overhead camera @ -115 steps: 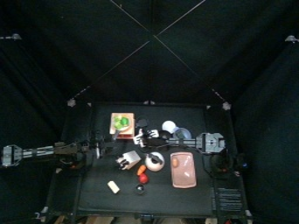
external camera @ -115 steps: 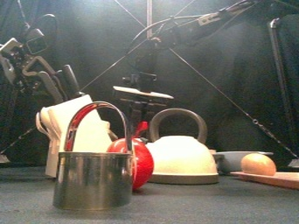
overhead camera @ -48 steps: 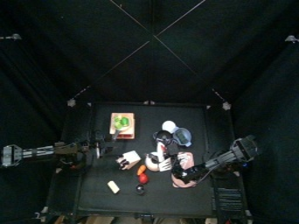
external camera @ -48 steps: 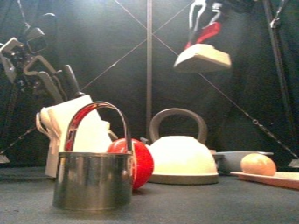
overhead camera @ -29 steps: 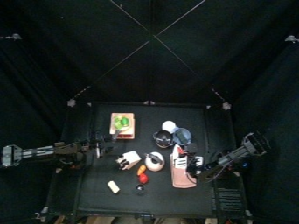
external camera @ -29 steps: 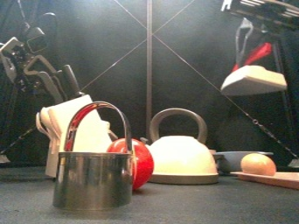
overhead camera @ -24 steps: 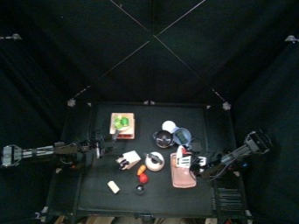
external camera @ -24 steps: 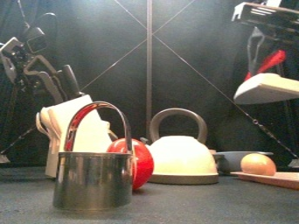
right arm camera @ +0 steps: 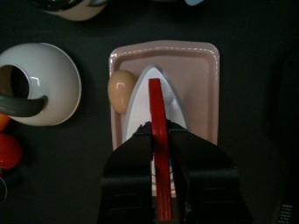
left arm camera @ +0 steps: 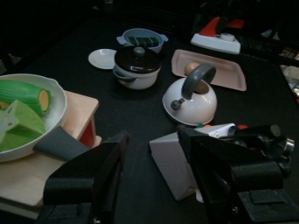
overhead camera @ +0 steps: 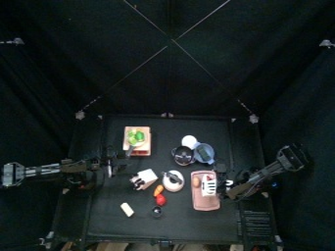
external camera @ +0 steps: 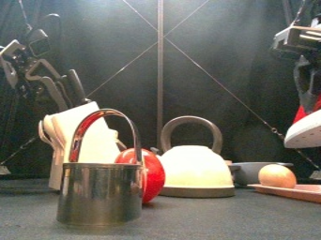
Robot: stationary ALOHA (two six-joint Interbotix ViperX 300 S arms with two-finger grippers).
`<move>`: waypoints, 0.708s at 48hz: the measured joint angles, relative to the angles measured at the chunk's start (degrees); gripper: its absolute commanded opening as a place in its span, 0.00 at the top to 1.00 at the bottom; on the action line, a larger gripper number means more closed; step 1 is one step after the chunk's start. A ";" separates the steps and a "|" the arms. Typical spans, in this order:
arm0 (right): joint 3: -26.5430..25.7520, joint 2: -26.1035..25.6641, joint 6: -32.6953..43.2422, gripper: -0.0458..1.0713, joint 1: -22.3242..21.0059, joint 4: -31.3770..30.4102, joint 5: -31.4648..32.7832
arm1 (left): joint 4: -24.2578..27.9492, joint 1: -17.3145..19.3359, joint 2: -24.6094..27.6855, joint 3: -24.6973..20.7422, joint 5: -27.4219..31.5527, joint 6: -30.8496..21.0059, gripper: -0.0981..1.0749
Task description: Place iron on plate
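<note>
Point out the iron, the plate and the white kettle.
iron (right arm camera: pixel 160 98), right wrist view, its white top near the nose.
plate (right arm camera: pixel 198 61), right wrist view, bare pink corner.
white kettle (external camera: pixel 194 172), front view, its rounded body.

Top view looks straight down, front view level and near — both wrist views (close) share the plate (right arm camera: pixel 165 83).

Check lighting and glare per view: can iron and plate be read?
Front view: hazy backlight, glare on the steel cup, iron lit but cut by the frame edge. Top view: dim table, plate readable, iron barely separable. Right wrist view: even light, iron plainly over the plate, no glare.
</note>
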 measured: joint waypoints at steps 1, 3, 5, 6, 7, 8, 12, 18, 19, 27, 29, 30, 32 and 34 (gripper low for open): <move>0.35 0.00 -0.09 0.64 0.00 0.18 -0.62 | 0.00 0.00 0.00 0.00 0.00 0.09 0.18; 1.05 -0.09 0.00 0.64 -0.09 0.44 -1.93 | 0.00 0.00 -0.09 -0.09 0.00 0.09 0.18; 1.85 -0.09 0.00 0.64 -0.18 0.62 -3.34 | -0.09 0.00 -0.09 -0.09 0.00 0.09 0.18; 2.11 -0.09 0.00 0.64 -0.18 0.79 -3.87 | -0.09 0.09 -0.09 -0.09 0.00 0.09 0.18; 2.37 -0.09 0.00 0.64 -0.26 0.88 -4.31 | 0.00 0.09 -0.09 -0.09 0.00 0.09 0.18; 2.64 0.00 0.00 0.64 -0.44 0.97 -5.10 | 0.00 0.09 -0.09 -0.09 0.00 0.09 0.18; 3.78 -0.09 0.00 0.64 -1.14 1.14 -7.91 | 0.00 0.09 -0.09 -0.09 0.00 0.09 0.18; 5.10 -0.09 0.00 0.64 -2.20 1.32 -11.78 | 0.00 0.26 0.00 -0.09 0.00 0.09 0.18; 5.36 -0.09 0.00 0.64 -2.29 1.32 -12.39 | 0.00 0.26 0.00 -0.09 0.00 0.09 0.18; 6.77 -0.09 -0.09 0.64 -3.08 1.41 -14.15 | 0.00 0.26 -0.09 0.00 0.00 0.00 0.18; 6.94 -0.09 0.00 0.64 -3.08 1.67 -14.24 | 0.00 0.26 0.00 0.00 0.00 0.09 0.18; 7.03 -0.09 0.00 0.63 -3.16 1.76 -14.15 | -0.09 0.26 0.00 -0.09 0.00 0.09 0.18; 7.12 -0.09 0.00 0.63 -3.25 1.93 -14.24 | 0.00 0.26 0.00 -0.09 0.00 0.09 0.18; 7.21 -0.09 0.00 0.63 -3.25 2.11 -14.15 | -0.09 0.26 0.00 -0.09 0.00 0.09 0.18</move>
